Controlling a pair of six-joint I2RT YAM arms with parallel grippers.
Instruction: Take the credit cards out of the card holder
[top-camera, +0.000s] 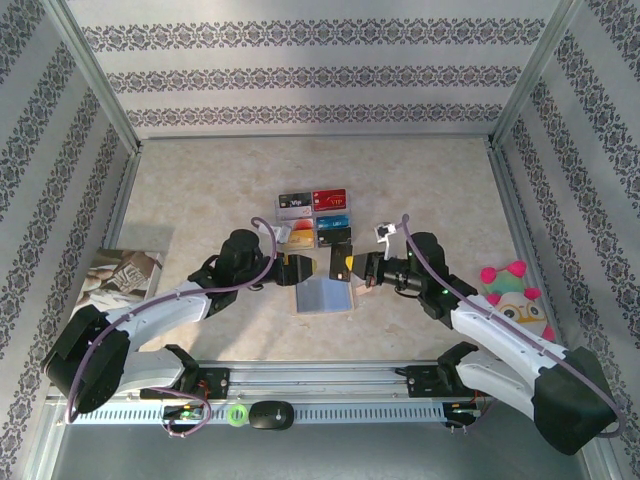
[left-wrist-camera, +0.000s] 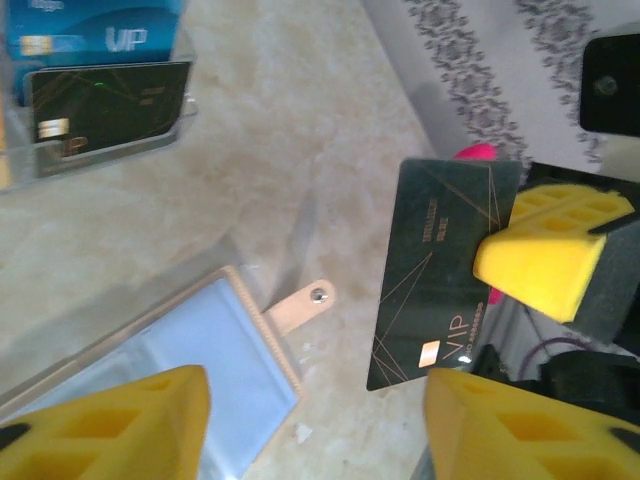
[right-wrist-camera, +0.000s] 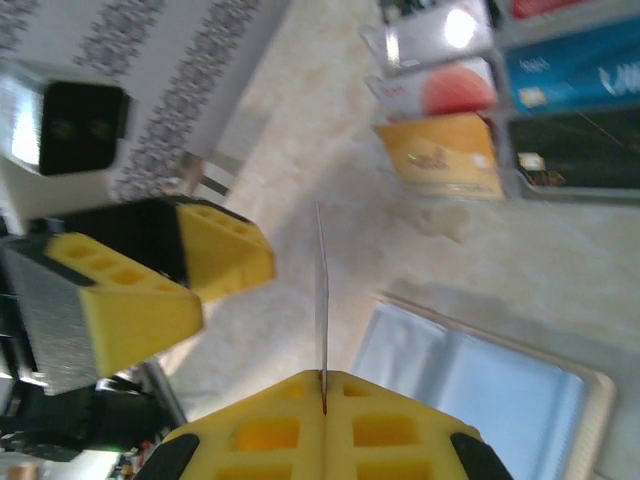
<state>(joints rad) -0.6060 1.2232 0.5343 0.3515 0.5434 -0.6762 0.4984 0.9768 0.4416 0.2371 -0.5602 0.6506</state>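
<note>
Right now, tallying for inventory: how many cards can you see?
8. Seven sit in the clear rack beyond the open card holder; one black VIP card is pinched in the right gripper near that holder. Others may be hidden inside it.

the table (top-camera: 200, 180) had a pale beige, marbled top. the card holder (top-camera: 322, 297) lay open and flat on it near the middle, grey-blue inner panels up, inside a tan border. its small tan strap tab (left-wrist-camera: 300, 305) rested flat on the table just off one edge. just beyond the card holder, on the far side, sat a clear tray (left-wrist-camera: 110, 150) with colourful cards (top-camera: 315, 218) in two columns, a black one and a blue one among them. well to the left of the card holder, a printed booklet (top-camera: 120, 275) lay at the table's edge. well to its right, a yellow-green plush toy (top-camera: 515, 300) with pink bumps lay by the other edge.
</note>
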